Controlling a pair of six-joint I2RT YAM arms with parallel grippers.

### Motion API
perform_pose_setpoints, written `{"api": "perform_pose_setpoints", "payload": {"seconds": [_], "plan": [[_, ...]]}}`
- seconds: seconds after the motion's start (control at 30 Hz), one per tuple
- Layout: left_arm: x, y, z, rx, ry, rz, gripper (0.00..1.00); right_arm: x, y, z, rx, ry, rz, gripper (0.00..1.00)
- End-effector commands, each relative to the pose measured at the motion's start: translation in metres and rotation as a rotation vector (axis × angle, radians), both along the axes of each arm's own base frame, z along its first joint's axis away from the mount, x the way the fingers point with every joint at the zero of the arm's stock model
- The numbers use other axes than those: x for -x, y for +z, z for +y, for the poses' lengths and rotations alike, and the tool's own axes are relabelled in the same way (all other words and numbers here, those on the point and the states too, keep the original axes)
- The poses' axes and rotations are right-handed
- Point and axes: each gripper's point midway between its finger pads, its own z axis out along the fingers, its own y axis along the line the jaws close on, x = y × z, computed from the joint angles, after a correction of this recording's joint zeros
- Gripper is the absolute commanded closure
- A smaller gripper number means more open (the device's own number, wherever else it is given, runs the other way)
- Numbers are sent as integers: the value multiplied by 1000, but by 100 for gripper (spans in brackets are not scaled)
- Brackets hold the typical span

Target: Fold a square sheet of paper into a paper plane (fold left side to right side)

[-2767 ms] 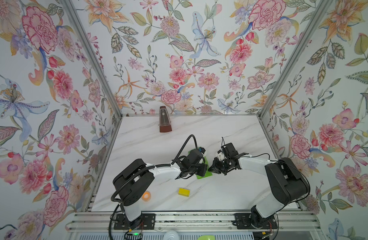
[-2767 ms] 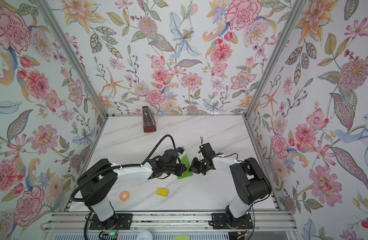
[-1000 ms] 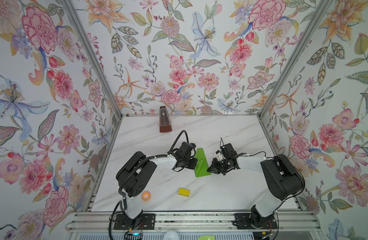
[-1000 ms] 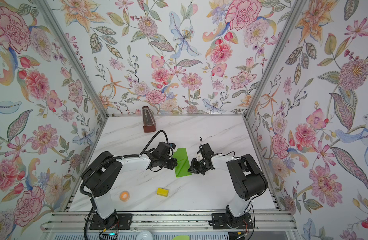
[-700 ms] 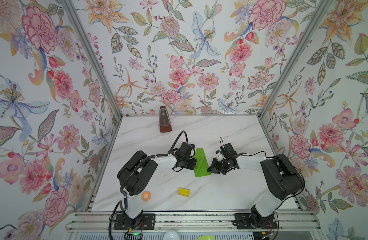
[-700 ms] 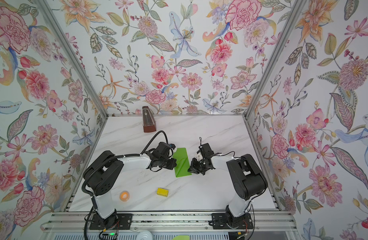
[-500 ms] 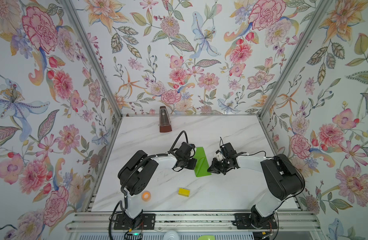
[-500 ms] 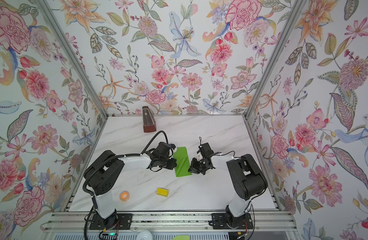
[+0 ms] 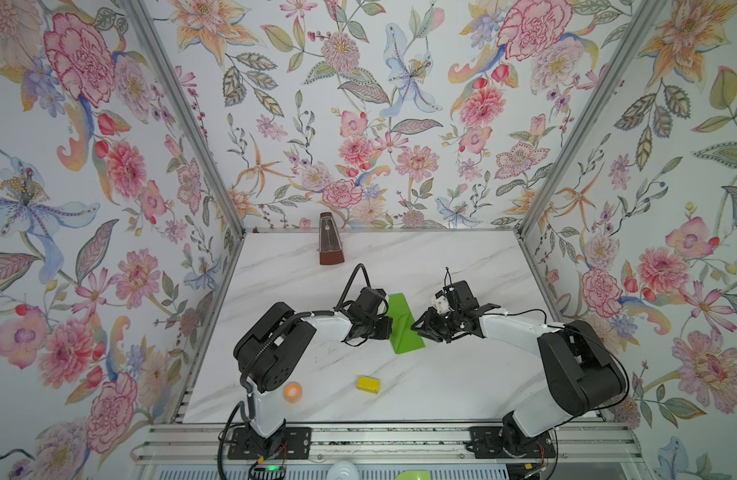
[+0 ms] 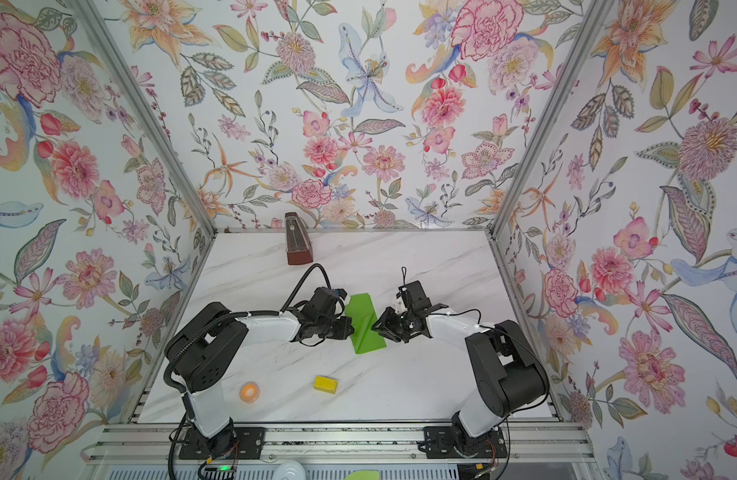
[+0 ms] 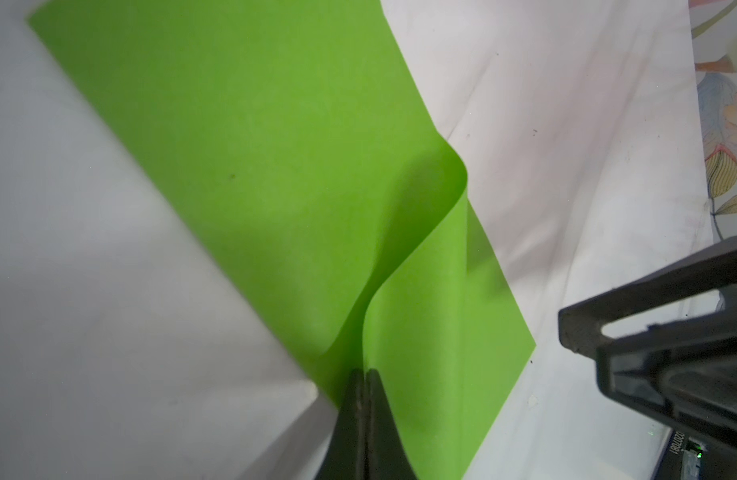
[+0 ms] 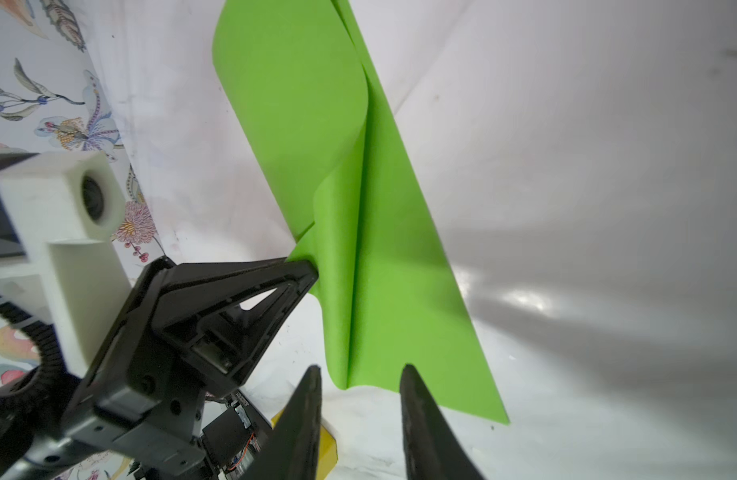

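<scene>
Marble tabletop [image 9: 462,386]: white with grey veins; both claws work low over its middle.
Right arm [image 9: 512,328]: reaches in from its base at the near edge, its claw pointing across at the left claw.
Left arm [image 9: 329,324]: reaches in the same way from its side, its claw facing the right claw.
Lime-green sheet of paper [image 9: 404,328]: folded over into a long strip and lying on the tabletop between the two claws. Its upper layer [image 11: 254,145] bulges in a loose curl and does not lie flat.
Metronome [image 9: 328,245]: brown and upright, well beyond the left claw, by the back wall.
Left claw [image 11: 363,382]: closed, its fingertips pressed together on the sheet's edge on its own side, pinching the paper where the curl rises.
Right claw [image 12: 361,367]: open, with its two fingers apart. The sheet's other edge [image 12: 383,249] sits just ahead of the gap, and in the right wrist view it touches neither finger.
Yellow block [image 9: 368,384]: on the tabletop well to the near side of both claws.
Orange roll [image 9: 292,391]: near the left arm's base, well apart from the left claw.
</scene>
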Motion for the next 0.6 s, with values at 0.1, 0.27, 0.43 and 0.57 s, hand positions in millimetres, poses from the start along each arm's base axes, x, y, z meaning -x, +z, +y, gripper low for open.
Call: {"api": "perform_pose_setpoints", "payload": {"seconds": [0.1,0.27,0.43,0.57], "plan": [[24,-12,12,-37,113,70,100,-2,-3,25,-95,1,0,64],[26,-6,11,-13,139,64,100,-2,-15,33,-112,20,17,62],[27,-2,6,1,127,59,100,-1,-27,35,-103,28,34,62],[25,2,4,10,120,50,100,2,-33,36,-111,35,47,64]]}}
